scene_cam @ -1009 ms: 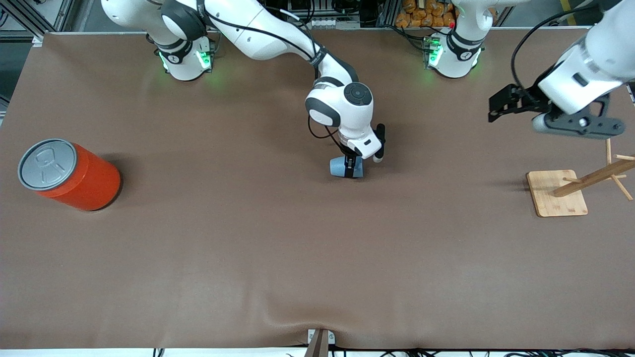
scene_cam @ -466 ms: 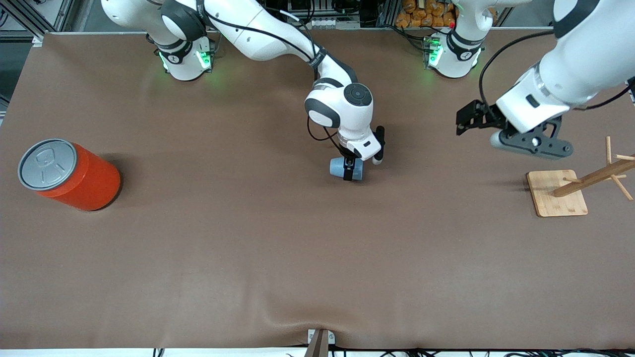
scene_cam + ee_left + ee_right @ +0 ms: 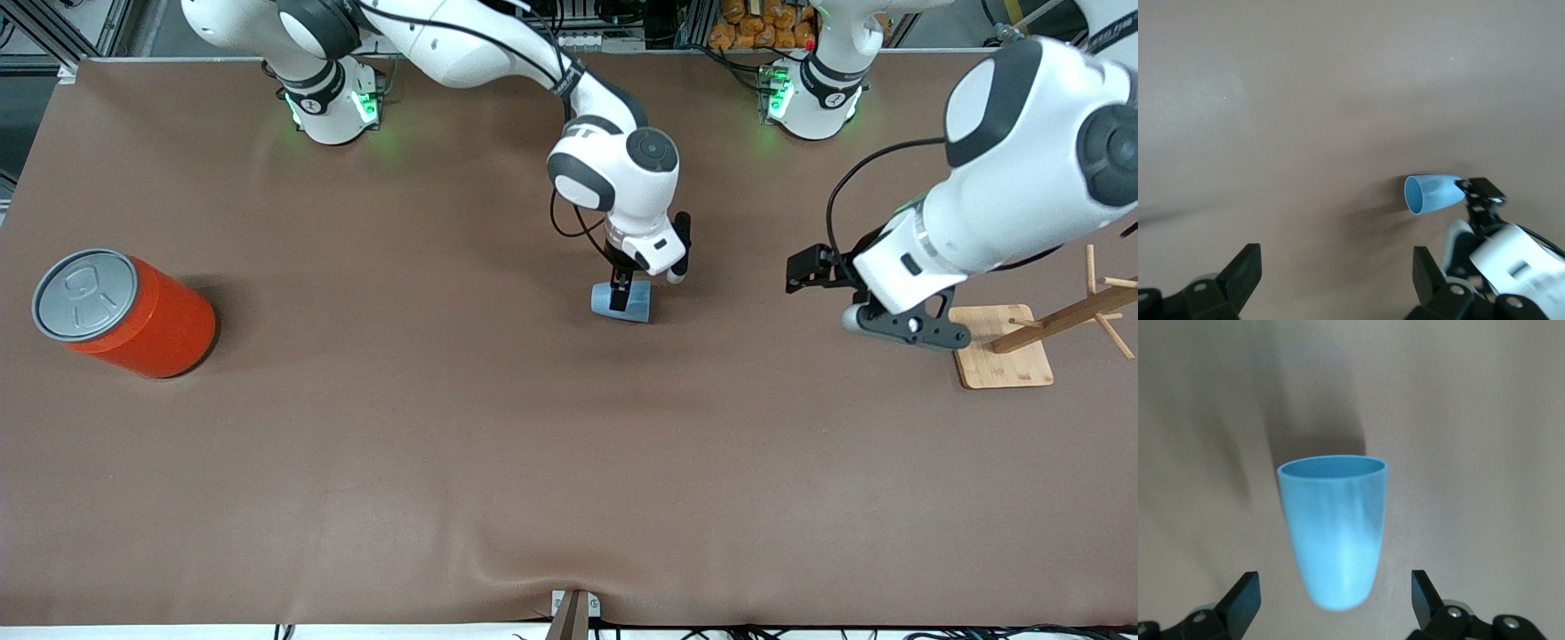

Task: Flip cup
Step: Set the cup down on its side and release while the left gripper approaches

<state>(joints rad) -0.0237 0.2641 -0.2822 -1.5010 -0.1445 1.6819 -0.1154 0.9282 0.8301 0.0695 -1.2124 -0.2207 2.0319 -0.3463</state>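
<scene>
The light-blue cup lies on its side on the brown table, near the middle, its rim toward the left arm's end. My right gripper hangs just over it, open. In the right wrist view the cup lies free between the spread fingers, its closed end nearest my right gripper. My left gripper is open over the table between the cup and the wooden stand. The left wrist view shows the cup's open mouth facing my left gripper.
A large orange can with a grey lid stands toward the right arm's end. A wooden peg stand on a square base sits at the left arm's end, close under the left arm's wrist.
The right gripper has let go of the cup and risen a little. The left arm has swung down and in from the left arm's end toward the cup.
</scene>
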